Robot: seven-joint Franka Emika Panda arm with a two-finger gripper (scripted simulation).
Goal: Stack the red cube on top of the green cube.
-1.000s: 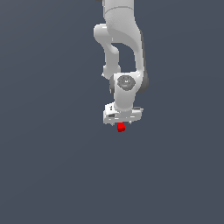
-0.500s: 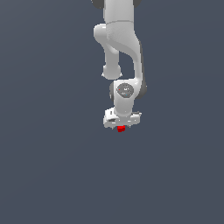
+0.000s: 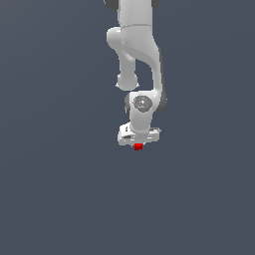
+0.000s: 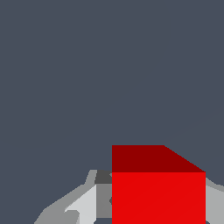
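Now my white gripper (image 3: 138,145) grips 1 tiny bright red plain cube (image 3: 138,146).
Its fingers (image 4: 83,205) clamp the cube's sides in the wrist view (image 4: 158,192); I see plain grey floor (image 3: 60,189) around it.

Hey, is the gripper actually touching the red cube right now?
Touching. In the wrist view the red cube sits flush between the fingers of the gripper, no gap showing.
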